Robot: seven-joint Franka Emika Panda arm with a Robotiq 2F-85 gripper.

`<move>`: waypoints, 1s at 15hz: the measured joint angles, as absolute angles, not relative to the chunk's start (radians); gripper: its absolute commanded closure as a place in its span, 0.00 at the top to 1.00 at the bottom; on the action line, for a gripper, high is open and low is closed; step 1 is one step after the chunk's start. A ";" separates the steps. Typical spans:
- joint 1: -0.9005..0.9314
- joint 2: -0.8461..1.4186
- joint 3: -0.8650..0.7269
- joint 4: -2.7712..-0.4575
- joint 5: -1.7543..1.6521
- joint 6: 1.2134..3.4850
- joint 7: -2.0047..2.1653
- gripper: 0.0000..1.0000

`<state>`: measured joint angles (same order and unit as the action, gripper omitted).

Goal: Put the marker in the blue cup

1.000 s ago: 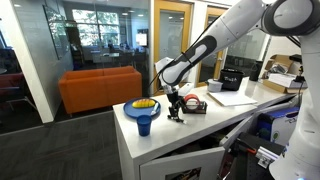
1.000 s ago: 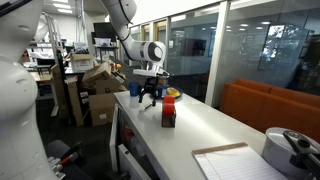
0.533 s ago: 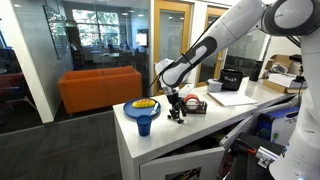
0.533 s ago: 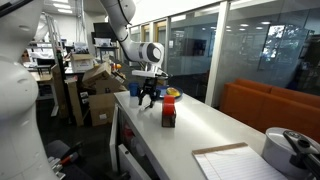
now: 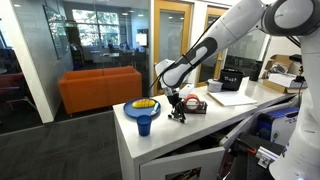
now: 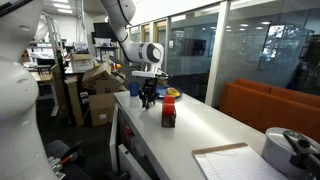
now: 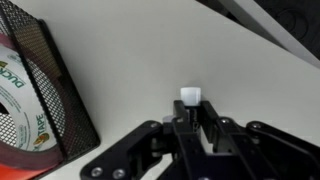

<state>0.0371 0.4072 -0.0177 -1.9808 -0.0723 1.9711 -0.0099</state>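
In the wrist view my gripper [image 7: 190, 110] points down at the white tabletop, its jaws shut on the marker [image 7: 190, 97]. Only the marker's pale end and a sliver of dark body show between the fingers. In both exterior views the gripper [image 5: 177, 113] [image 6: 148, 100] is low over the table; the marker is too small to make out there. The blue cup [image 5: 146, 125] stands at the table's corner, a short way to the side of the gripper, in front of a blue dish with yellow contents [image 5: 145, 105]. The cup is out of the wrist view.
A red-and-black tape dispenser [image 6: 168, 108] [image 5: 193, 103] sits just beyond the gripper. A black mesh holder [image 7: 55, 95] stands close at the wrist view's left. Papers [image 5: 232, 98] and a black box [image 5: 232, 80] lie further along the table. The table edge [image 5: 130, 140] is near the cup.
The jaws have gone from wide open to shut around the marker. The arm itself has barely moved.
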 measured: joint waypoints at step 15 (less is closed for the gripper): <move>0.046 0.144 0.037 -2.136 0.109 2.092 0.024 0.05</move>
<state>0.0456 0.1441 0.0375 -2.1357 0.1091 2.0924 0.0243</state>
